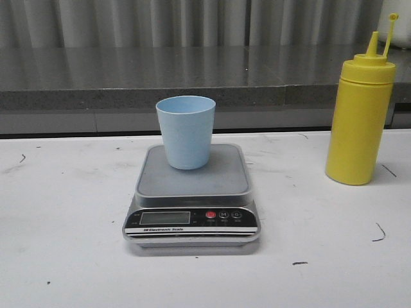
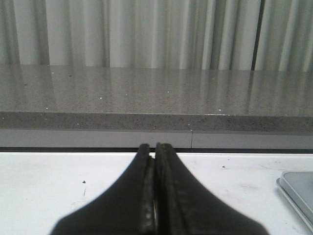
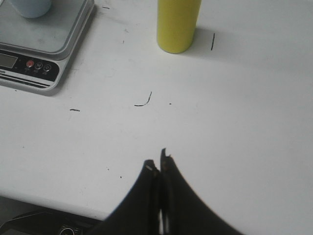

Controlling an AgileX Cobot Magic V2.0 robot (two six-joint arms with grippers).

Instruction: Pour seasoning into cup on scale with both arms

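Right wrist view shows the right end effector (image 3: 160, 164) with its two black fingers pressed together, holding nothing, hovering well above the white worktop (image 3: 234, 122). Straight ahead of its fingertips, well apart from them, stands the yellow bottle (image 3: 178, 24), upright, its long axis vertical; only its lower body shows in this view. Off to one side of the bottle sits the silver scale (image 3: 54, 54), with the base of the pale blue cup (image 3: 30, 7) on its platform.

Left wrist view shows the left end effector (image 2: 155, 149) also closed and empty, pointing toward the grey ledge at the back; only a corner of the scale (image 2: 298, 188) enters at the edge, and the bottle is out of sight.

Front view shows the cup (image 1: 185, 131) upright on the scale (image 1: 191, 192) at the centre, and the bottle (image 1: 359, 119) standing on the robot's right, apart from the scale, nozzle up.

The right arm looks the nearer one to the bottle; it would likely need to open its fingers and travel forward to grip the body.
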